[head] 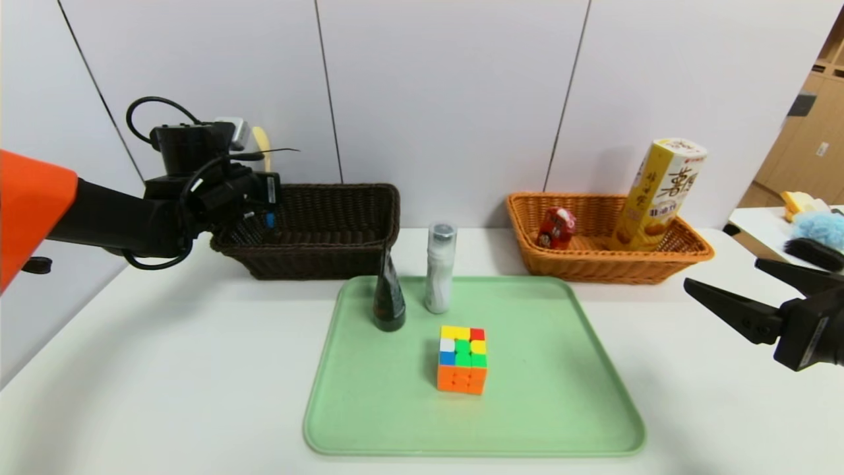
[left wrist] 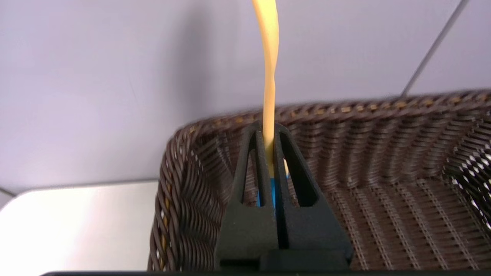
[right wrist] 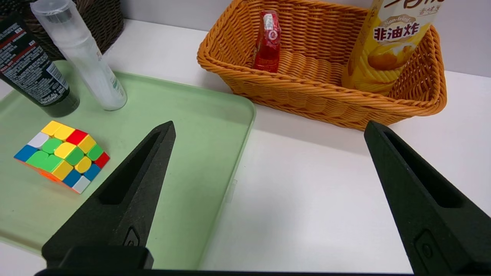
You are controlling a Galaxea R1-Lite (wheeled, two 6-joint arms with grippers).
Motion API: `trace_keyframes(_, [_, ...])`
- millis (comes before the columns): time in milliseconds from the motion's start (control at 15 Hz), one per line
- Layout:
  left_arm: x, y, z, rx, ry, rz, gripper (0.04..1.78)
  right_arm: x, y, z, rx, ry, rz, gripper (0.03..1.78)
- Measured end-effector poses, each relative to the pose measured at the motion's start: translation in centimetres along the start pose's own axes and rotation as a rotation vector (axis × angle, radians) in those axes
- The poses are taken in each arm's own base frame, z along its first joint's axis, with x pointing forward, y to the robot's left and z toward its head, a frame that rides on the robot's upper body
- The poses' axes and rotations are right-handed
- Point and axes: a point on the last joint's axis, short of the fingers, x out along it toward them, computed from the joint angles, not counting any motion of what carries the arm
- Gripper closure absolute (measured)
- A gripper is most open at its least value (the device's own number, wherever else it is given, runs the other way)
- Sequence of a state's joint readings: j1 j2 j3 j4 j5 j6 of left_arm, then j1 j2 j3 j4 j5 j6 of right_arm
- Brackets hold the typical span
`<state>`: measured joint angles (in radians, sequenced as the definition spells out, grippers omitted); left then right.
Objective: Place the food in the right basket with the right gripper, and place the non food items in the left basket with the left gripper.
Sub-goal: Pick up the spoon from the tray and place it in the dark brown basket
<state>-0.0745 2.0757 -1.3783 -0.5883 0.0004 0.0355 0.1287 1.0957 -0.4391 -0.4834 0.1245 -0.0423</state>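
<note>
My left gripper (head: 258, 210) is shut on a slim yellow item with a blue part (left wrist: 269, 69), holding it upright over the left end of the dark brown basket (head: 343, 254); the item's yellow tip shows above the wrist in the head view (head: 262, 142). My right gripper (head: 722, 274) is open and empty above the table, right of the green tray (head: 560, 409). On the tray stand a dark tube bottle (head: 388, 297), a white spray bottle (head: 440, 267) and a colour cube (head: 462, 359). The orange basket (head: 686, 254) holds a red packet (head: 556, 227) and a yellow snack box (head: 663, 194).
Both baskets stand at the back against the wall. A side table at the far right holds a blue fluffy thing (head: 817, 227) and a dark brush (head: 814, 253). The tray's edge (right wrist: 245, 126) lies between the right gripper's fingers.
</note>
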Motion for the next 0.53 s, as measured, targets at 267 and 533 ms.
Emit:
trace_keyframes(267, [0.46, 0.35, -0.67, -0.002, 0.003, 0.007, 1.73, 0.01, 0.00, -0.01, 0.002, 0.000, 0.000, 0.11])
trace_keyframes(533, [0.49, 0.49, -0.80, -0.004, 0.007, 0.003, 1.73, 0.10, -0.01, 0.05, 0.002, 0.000, 0.000, 0.11])
